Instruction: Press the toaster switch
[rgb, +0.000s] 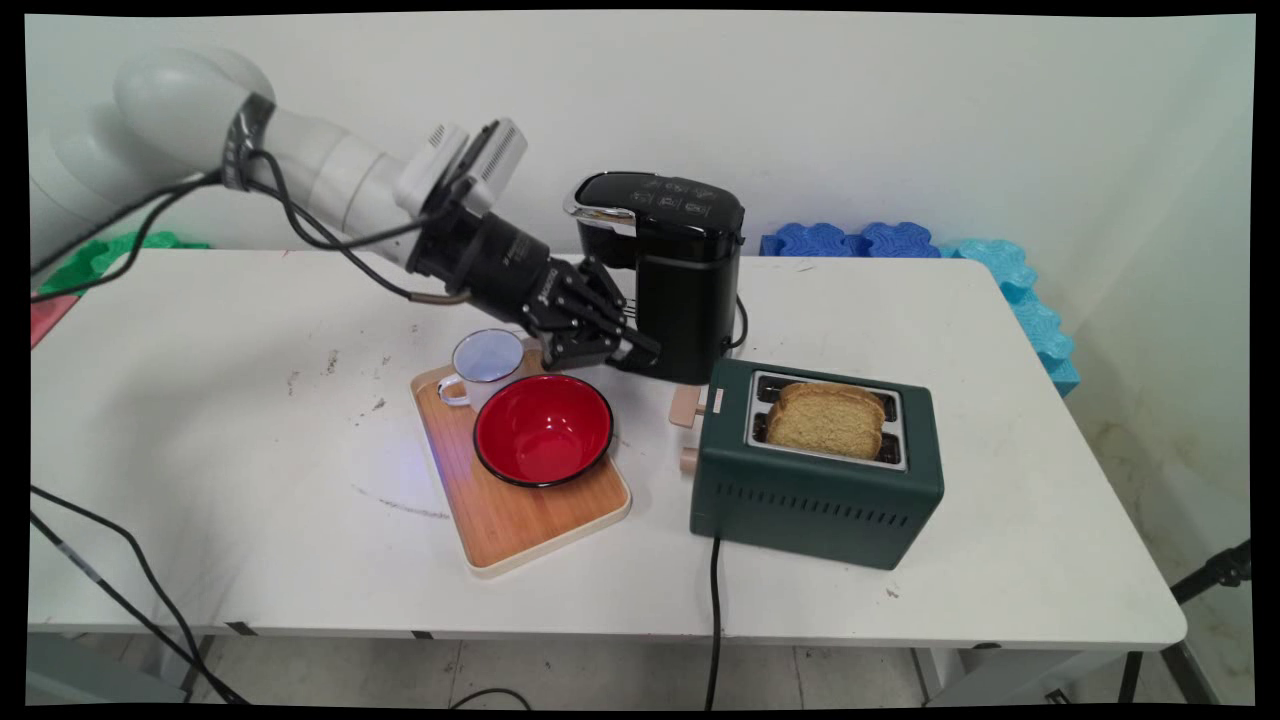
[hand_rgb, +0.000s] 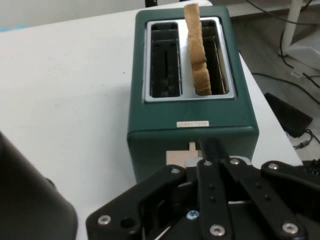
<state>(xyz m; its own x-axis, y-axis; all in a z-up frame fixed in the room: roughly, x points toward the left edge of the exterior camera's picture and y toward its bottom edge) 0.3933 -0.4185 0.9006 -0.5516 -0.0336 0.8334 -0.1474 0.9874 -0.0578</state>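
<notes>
Green toaster (rgb: 815, 500) stands on the white table (rgb: 250, 450) with a slice of bread (rgb: 828, 420) upright in one slot. The black gripper (rgb: 645, 350) reaches low past the coffee machine (rgb: 680, 270) toward the toaster's beige lever (rgb: 688, 405). A red bowl (rgb: 543, 428) and a mug (rgb: 483, 362) sit on a wooden tray (rgb: 520, 520) beside it.

From the hand, the gripper (hand_rgb: 210, 147) has its fingers pressed together, holding nothing, tips just above the lever (hand_rgb: 180, 157). The toaster (hand_rgb: 190, 120) fills the view, the bread (hand_rgb: 197, 55) in its right slot.
</notes>
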